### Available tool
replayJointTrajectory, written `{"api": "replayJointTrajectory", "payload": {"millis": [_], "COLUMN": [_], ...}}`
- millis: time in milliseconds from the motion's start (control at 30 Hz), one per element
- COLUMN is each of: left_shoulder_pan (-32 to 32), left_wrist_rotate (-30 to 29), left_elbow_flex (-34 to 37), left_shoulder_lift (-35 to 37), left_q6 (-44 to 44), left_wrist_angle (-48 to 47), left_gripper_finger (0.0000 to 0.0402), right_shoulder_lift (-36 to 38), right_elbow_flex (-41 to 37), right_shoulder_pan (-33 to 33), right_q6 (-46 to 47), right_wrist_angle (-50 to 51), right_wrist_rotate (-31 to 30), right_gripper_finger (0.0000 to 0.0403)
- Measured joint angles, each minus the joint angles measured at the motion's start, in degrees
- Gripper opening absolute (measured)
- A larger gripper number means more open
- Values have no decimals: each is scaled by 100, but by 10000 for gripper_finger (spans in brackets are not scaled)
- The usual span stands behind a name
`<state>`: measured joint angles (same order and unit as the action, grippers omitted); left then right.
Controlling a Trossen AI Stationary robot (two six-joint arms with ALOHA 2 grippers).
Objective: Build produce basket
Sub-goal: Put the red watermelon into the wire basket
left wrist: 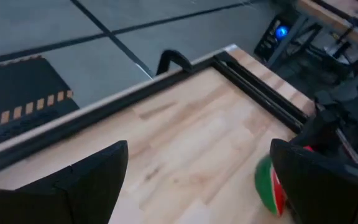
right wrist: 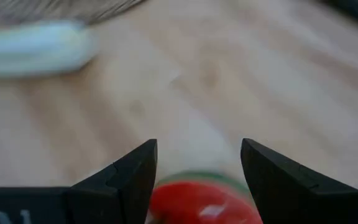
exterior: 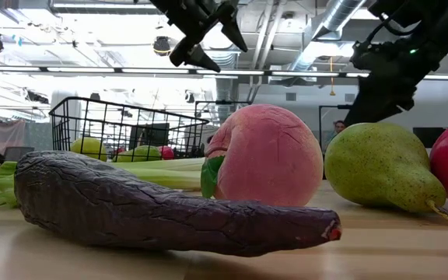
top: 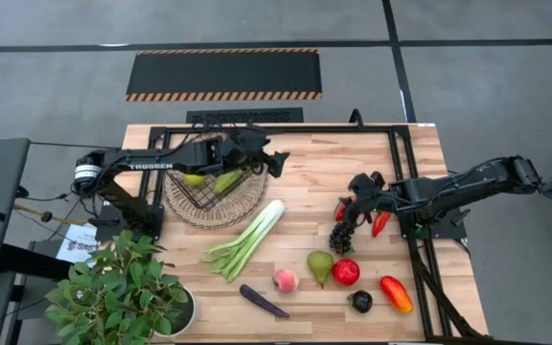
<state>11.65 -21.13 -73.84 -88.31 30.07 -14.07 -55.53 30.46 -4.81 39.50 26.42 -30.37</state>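
We see a wrinkled dark purple aubergine (exterior: 169, 206) lying nearest on the pale wooden counter (exterior: 411, 249). Behind it sit a pink fuzzy peach (exterior: 271, 155) and a speckled green pear (exterior: 379, 167). Farther back, the black wire-mesh basket (exterior: 127, 128) holds yellow-green fruit. The left gripper (exterior: 212, 35) hangs spread above.

"TROSSEN" in white on left arm (top: 151, 164); nothing else readable.

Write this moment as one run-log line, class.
left gripper: open, empty, above table beside dark wire-mesh basket | right gripper: part open, empty, above red-and-green watermelon slice | long green-white leek stalk: on table
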Motion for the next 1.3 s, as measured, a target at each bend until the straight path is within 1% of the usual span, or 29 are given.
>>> {"api": "replayJointTrajectory", "payload": {"millis": [67,200,400,533,667,800,900,1067,1300], "left_shoulder_pan": [118,285,340,336,332,324,269,46,-447], "left_wrist_rotate": [91,327,779,829,913,1299,1693,2341,2357], "left_elbow_flex": [0,0,0,0,0,0,0,0,0], "left_shoulder_lift": [0,0,0,0,0,0,0,0,0], "left_q6": [16,17,-264,-547,-529,-466,-400,-45,508], "left_wrist_angle": [79,197,196,200,200,200,199,200,200], "left_gripper_finger": [377,377,377,377,377,377,377,377,377], "right_shoulder_lift": [0,0,0,0,0,0,0,0,0], "right_elbow_flex": [0,0,0,0,0,0,0,0,0], "right_shoulder_pan": [212,617,938,1008,1024,1022,1022,1022,1022], "right_q6": [-4,-74,-89,-93,-93,-93,-93,-93,-93], "right_wrist_angle": [2,-5,-7,-7,-7,-9,-9,-9,-9], "right_wrist_rotate": [-142,-101,-100,-99,-98,-97,-96,-96,-94], "right_gripper_finger": [255,255,255,255,255,255,255,255,255]}}
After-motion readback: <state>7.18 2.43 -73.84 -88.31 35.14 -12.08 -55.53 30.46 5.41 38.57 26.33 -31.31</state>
